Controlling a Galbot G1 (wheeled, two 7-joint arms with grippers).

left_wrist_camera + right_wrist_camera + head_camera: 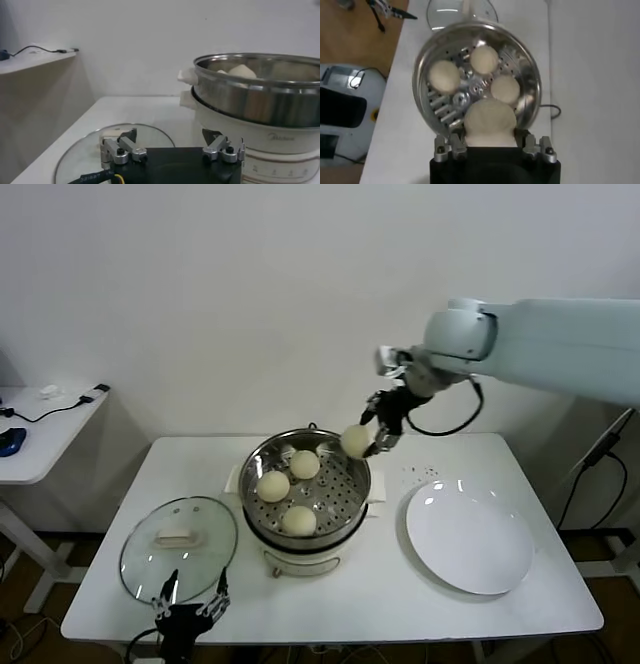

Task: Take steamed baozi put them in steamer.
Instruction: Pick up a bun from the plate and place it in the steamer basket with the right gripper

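Three baozi point(289, 487) sitting in steamer point(305, 493); right claw point(372, 436) clamping fourth baozi point(354, 441), hovering over far-right rim. Next: lowering into free tray gap, releasing. Left claw point(190, 608) idling, fingers apart, by glass lid point(178, 547).

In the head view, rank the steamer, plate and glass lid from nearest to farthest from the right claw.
1. Steamer, just below the right claw, at centre.
2. Plate, on the right.
3. Glass lid, far left, by the left claw.
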